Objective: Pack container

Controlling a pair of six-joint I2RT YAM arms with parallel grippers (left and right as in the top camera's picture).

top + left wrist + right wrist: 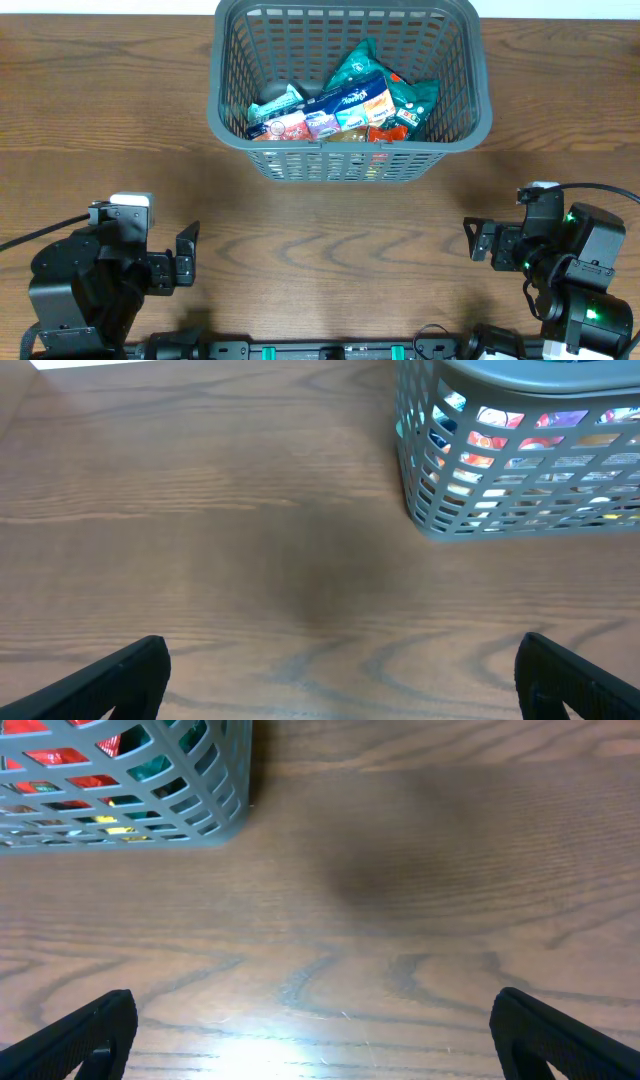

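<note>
**At the near table edge: both pincers open, basket standing ahead**

Ahead of my two pincers, and between their lines of reach, stands the container (340,162), a dark grey plastic basket with slotted lattice walls and a thick rim. It sits upright on the wooden table (100,120), well apart from both of my pincers.

Left pincer (190,257): jaws spread wide. In the left wrist view my fingers (130,675) show only at the bottom corners, with bare wood between them. Nothing is held and nothing is touched. The container's near corner (430,510) lies ahead and to the right of this pincer.

Right pincer (476,240): jaws likewise spread wide, fingers (95,1030) at the bottom corners of the right wrist view, nothing between them. The container's other near corner (225,815) lies ahead and to the left.

Contents of the container: a heap of snack packets (345,105), in teal, blue, white, red and orange. They lie jumbled against one another toward the wall nearest my pincers. A teal packet (355,65) lies uppermost, tilted. A dark rounded item (283,92) sits at the left of the heap; I cannot tell what it is. Coloured wrappers show through the slots in both wrist views.
</note>
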